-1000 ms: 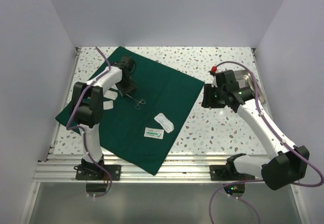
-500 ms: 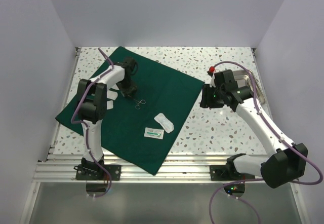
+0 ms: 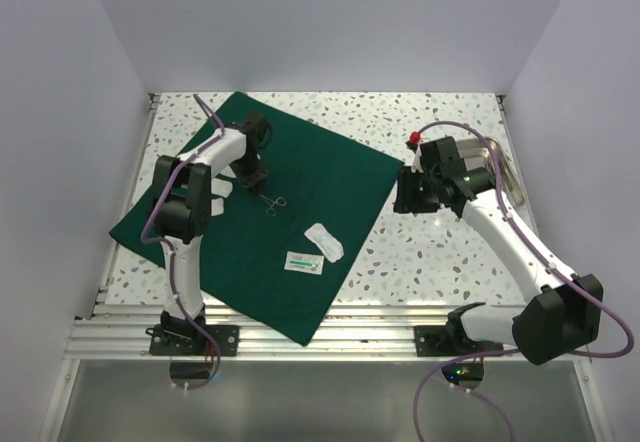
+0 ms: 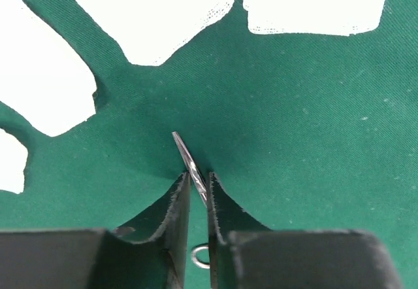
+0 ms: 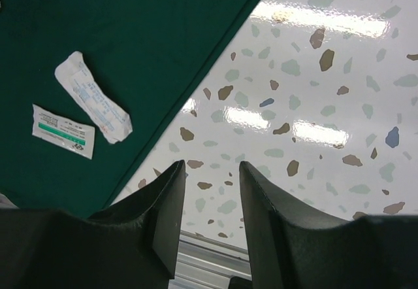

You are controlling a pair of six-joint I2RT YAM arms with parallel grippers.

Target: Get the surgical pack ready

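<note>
The surgical pack's dark green drape [image 3: 300, 212] lies spread flat over the left and middle of the table. Thin steel forceps [image 3: 272, 200] rest on it. My left gripper [image 3: 255, 175] is low over the cloth. In the left wrist view the jaws of the left gripper [image 4: 198, 176] stand narrow around the forceps' blades [image 4: 185, 155], pinching them, and a finger ring [image 4: 201, 257] shows between the fingers. My right gripper [image 3: 410, 194] hovers beside the drape's right corner. Its own view shows the right gripper [image 5: 210, 166] open and holding nothing above bare terrazzo.
Two white sealed packets [image 3: 325, 241] [image 3: 303, 262] lie on the drape's near part, and more white packets [image 3: 220, 192] lie by the left arm. A shiny steel tray [image 3: 495, 167] stands at the right edge behind the right arm. White walls enclose the table.
My left gripper's jaws have narrowed onto the forceps. The right arm has drifted slightly left toward the drape's corner.
</note>
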